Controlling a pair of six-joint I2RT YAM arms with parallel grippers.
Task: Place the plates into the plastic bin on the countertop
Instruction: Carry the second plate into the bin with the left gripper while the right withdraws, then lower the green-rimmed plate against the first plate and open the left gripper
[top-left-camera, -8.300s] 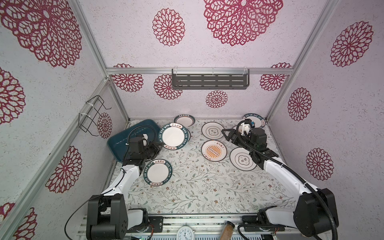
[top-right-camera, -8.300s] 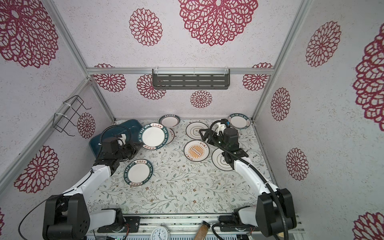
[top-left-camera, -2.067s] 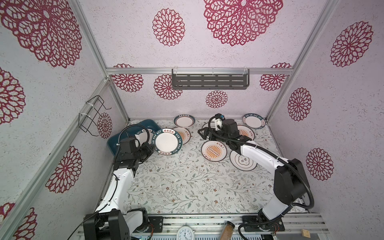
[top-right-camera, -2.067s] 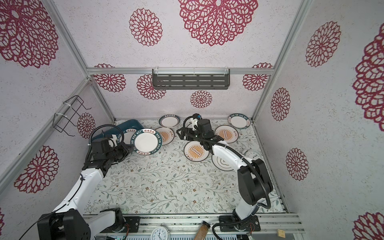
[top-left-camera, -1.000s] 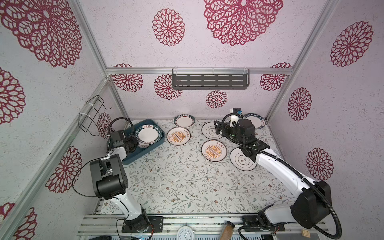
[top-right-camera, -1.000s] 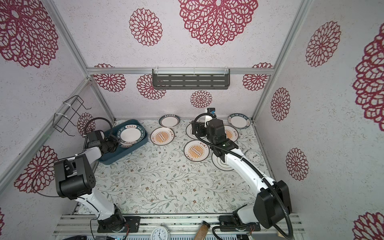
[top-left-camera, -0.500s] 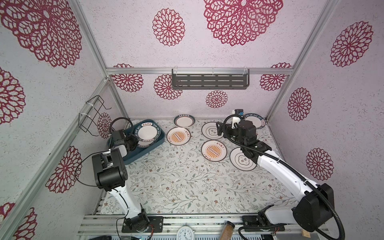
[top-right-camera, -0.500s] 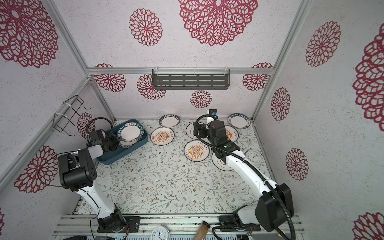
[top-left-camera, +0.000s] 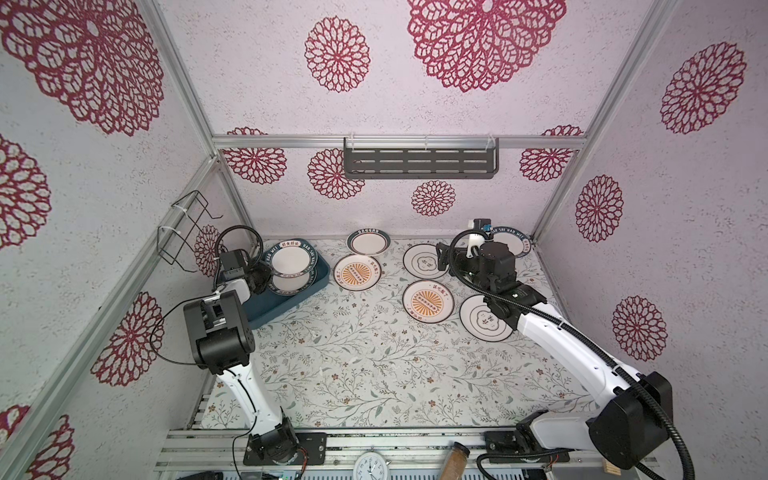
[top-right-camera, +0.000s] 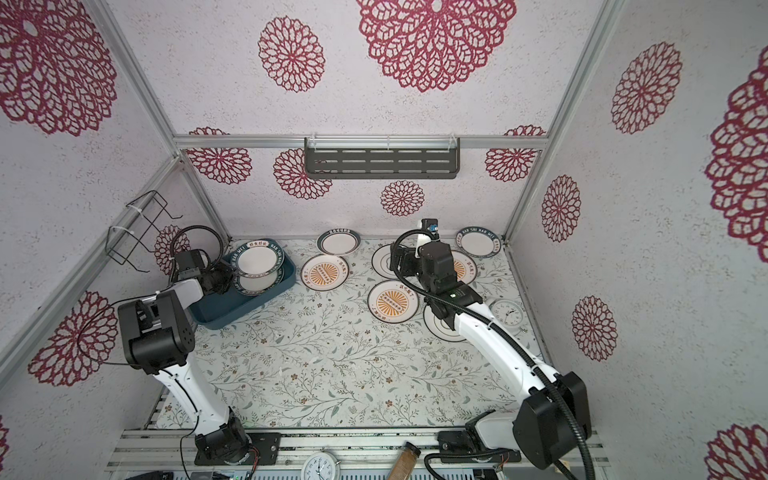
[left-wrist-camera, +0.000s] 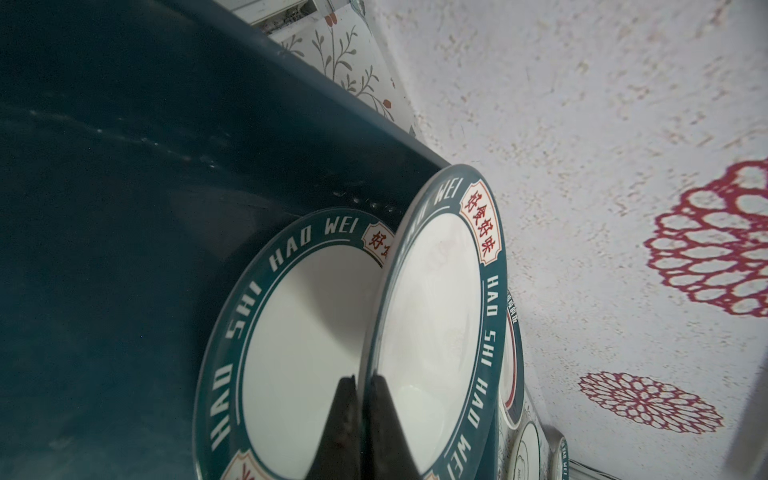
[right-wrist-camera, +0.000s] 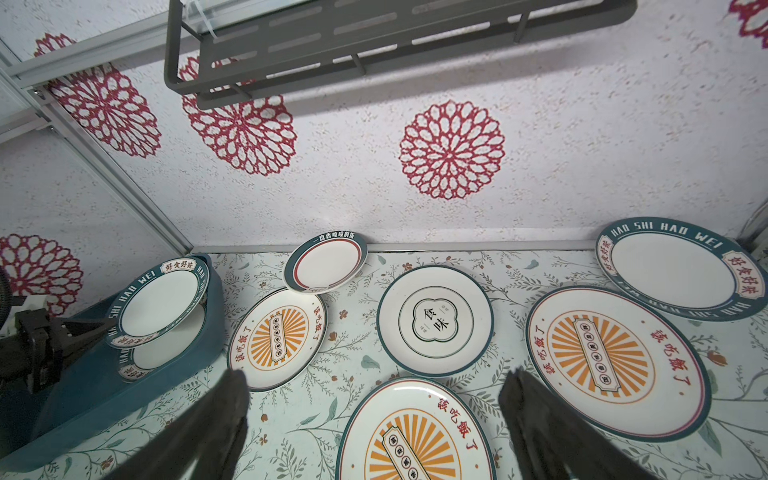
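Pale walls (top-left-camera: 386, 112), red rosettes (top-left-camera: 337, 54), grey slotted shelf (top-left-camera: 419, 163), black wire rack (top-left-camera: 185, 232)

Both top views look steeply down from high above the near edge of the worktop (top-left-camera: 374, 353), taking in almost the same scene. The left wrist camera sits close behind the left hand (left-wrist-camera: 361, 378), facing into the plastic bin (left-wrist-camera: 124, 208) just ahead of it. The right wrist camera looks past the right hand (right-wrist-camera: 376, 374) over plates (right-wrist-camera: 434, 320) ahead of it, also catching that bin.
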